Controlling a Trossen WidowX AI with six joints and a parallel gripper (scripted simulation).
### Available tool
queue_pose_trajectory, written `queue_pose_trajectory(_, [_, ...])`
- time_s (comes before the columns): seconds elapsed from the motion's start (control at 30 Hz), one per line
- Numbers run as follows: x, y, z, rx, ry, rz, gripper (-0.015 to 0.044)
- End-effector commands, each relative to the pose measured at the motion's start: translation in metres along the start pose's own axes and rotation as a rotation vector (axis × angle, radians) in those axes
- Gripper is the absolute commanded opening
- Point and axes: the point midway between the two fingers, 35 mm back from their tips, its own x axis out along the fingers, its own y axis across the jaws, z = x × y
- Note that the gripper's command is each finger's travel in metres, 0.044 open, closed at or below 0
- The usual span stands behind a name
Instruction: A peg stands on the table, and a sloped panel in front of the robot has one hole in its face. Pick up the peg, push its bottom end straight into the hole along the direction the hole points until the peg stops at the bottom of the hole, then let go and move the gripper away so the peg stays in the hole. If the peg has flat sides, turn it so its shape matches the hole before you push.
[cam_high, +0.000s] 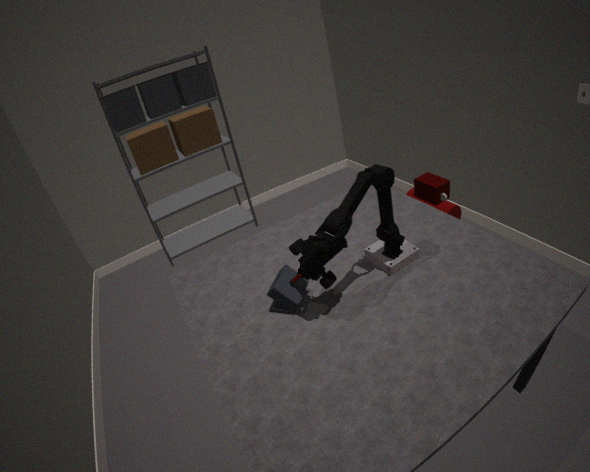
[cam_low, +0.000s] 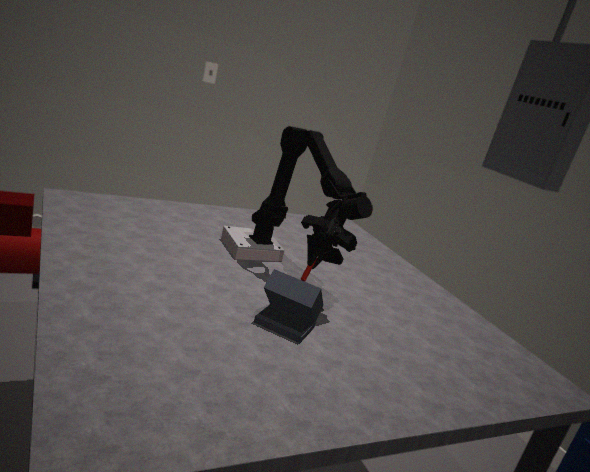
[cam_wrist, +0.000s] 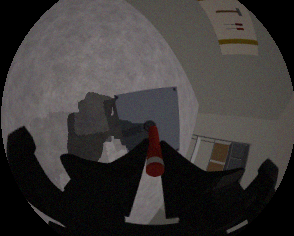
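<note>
Wrist view puts the red peg (cam_wrist: 153, 153) dead centre, clamped between the dark fingers of the gripper (cam_wrist: 150, 185), which are drawn nearly together on its shaft. The peg's far end lies against the face of the sloped panel (cam_wrist: 150, 109), near the panel's middle as this camera sees it; the hole itself cannot be made out under the tip.

From the exterior view the peg (cam_low: 309, 271) leans at a slant, its upper part inside the gripper (cam_low: 322, 255) and its lower end meeting the top of the panel block (cam_low: 292, 302). Whether the tip has entered the hole or only touches the face cannot be told.

Top view shows the same contact: a short red stub (cam_high: 297, 278) between the gripper (cam_high: 307, 272) and the panel (cam_high: 286, 290).

The arm (cam_low: 300, 175) arches up and over from its pale base plate (cam_low: 252, 245), which sits on the grey table (cam_low: 150, 325) just behind the panel. Well beyond the panel, a metal shelf unit (cam_high: 175, 150) stands against the wall, a red box (cam_high: 432, 188) sits at the table's far edge, and a grey wall cabinet (cam_low: 542, 115) hangs off to the panel's right.
</note>
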Motion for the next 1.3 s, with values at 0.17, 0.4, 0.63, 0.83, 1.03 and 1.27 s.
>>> queue_pose_trajectory(0.17, [0.0115,0.0036,-0.0019,-0.012,0.008,0.007,0.0000])
queue_pose_trajectory(0.4, [0.0146,0.0049,-0.0027,-0.012,0.008,0.007,0.0000])
queue_pose_trajectory(0.63, [0.0106,0.0012,-0.0010,0.000,0.001,-0.001,0.0000])
queue_pose_trajectory(0.83, [0.0106,0.0017,-0.0012,0.000,0.001,-0.001,0.0000])
queue_pose_trajectory(1.03, [0.0106,0.0036,-0.0019,0.000,0.001,-0.001,0.0000])
queue_pose_trajectory(1.27, [0.0122,0.0048,-0.0027,0.000,0.001,-0.001,0.0000])
